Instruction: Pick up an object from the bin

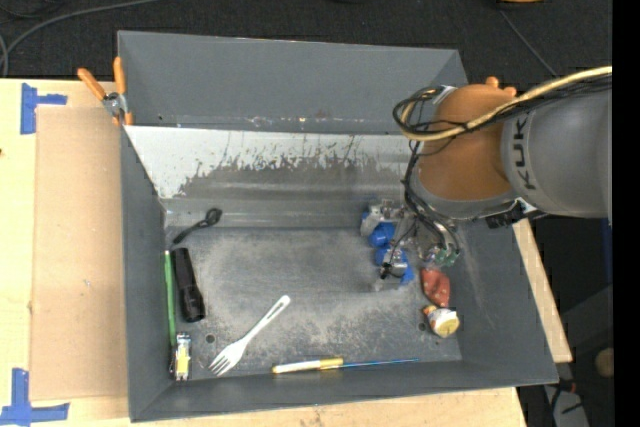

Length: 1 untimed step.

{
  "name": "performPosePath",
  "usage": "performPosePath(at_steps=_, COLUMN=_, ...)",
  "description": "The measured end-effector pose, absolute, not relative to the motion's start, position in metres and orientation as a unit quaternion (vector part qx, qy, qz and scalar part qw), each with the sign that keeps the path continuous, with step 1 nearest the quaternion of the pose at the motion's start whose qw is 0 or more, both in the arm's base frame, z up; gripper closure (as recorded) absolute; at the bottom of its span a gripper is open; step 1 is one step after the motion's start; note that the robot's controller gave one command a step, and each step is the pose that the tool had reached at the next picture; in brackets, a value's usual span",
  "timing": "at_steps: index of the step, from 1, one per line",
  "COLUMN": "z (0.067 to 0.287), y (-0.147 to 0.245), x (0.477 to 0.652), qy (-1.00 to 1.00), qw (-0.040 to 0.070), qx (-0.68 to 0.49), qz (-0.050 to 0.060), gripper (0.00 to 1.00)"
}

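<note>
My gripper [412,243] is low in the right part of the bin, beneath the arm's orange cover. A blue object [381,236] lies right against its left side, and another blue piece [398,271] shows just below it. I cannot tell whether either blue part is inside the gripper. A red object [436,286] lies a little to the lower right, with a small yellow and white thing [443,321] beyond it.
A white plastic fork [250,334] lies at the front middle, next to a yellow and white pen [309,366] along the front wall. A black marker-like bar [187,283], a green stick [169,299] and a small black spoon [199,223] are on the left.
</note>
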State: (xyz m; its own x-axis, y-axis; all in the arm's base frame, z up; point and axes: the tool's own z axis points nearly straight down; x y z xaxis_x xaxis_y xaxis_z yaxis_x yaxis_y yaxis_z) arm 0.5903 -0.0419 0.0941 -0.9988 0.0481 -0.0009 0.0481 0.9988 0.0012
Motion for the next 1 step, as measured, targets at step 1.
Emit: performPosePath(at_steps=1, z=0.1087, y=-0.0341, x=0.6000, qy=1.000, qw=0.001, qx=-0.025, qz=0.001, gripper=0.00)
